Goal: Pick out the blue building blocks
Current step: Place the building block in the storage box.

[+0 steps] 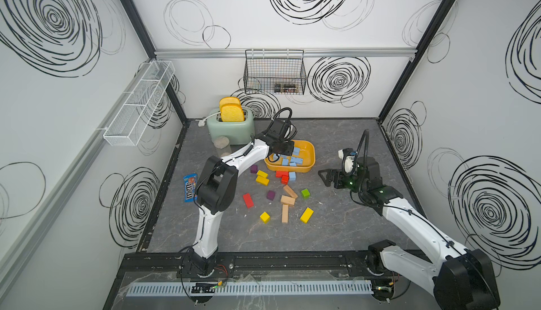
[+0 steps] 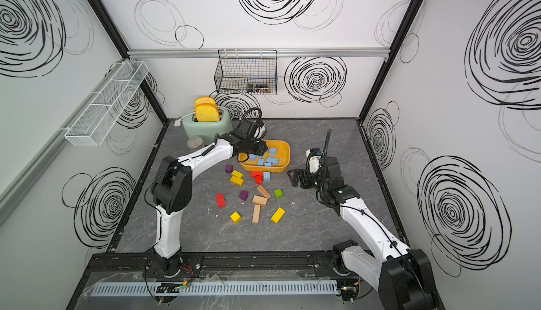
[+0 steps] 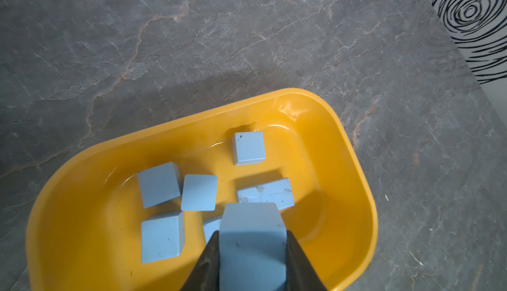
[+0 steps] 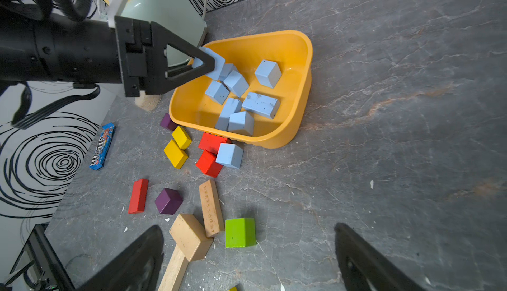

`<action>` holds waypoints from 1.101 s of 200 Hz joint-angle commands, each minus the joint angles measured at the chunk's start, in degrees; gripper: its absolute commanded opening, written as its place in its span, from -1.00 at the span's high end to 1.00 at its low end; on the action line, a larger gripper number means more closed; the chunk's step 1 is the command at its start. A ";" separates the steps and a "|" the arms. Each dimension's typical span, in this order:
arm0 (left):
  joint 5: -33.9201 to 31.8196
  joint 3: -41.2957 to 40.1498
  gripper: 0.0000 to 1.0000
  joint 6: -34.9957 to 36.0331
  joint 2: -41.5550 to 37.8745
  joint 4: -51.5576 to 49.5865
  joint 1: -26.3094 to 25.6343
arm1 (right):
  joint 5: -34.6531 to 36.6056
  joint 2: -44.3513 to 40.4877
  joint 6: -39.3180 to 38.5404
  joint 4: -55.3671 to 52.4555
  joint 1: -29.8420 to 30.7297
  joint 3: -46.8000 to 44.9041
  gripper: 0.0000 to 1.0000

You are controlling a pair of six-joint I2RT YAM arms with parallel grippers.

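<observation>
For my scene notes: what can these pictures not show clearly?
Black wire basket on the back wall: contents too small, both top views.
Left wrist view: the pale blue wooden block in the left pincer covers part of another in the yellow plastic tub.
Long plain wooden block: cut off by the right wrist view's edge.

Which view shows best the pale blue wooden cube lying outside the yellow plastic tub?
Right wrist view: the pale blue wooden cube is large, unobstructed. Both top views show it small; left wrist misses it.
</observation>
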 commanded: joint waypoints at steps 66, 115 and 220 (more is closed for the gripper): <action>4.88 10.01 1.00 -1.32 10.22 3.32 2.89 | 0.12 4.05 -1.00 3.25 -0.49 2.01 -0.95; 7.06 13.19 1.00 -2.59 13.91 3.03 3.51 | 0.10 7.28 -2.03 3.94 -0.55 3.14 -0.95; 5.12 14.39 0.50 -2.99 16.47 2.50 3.87 | 0.36 8.51 -2.41 4.47 -0.55 3.46 -0.95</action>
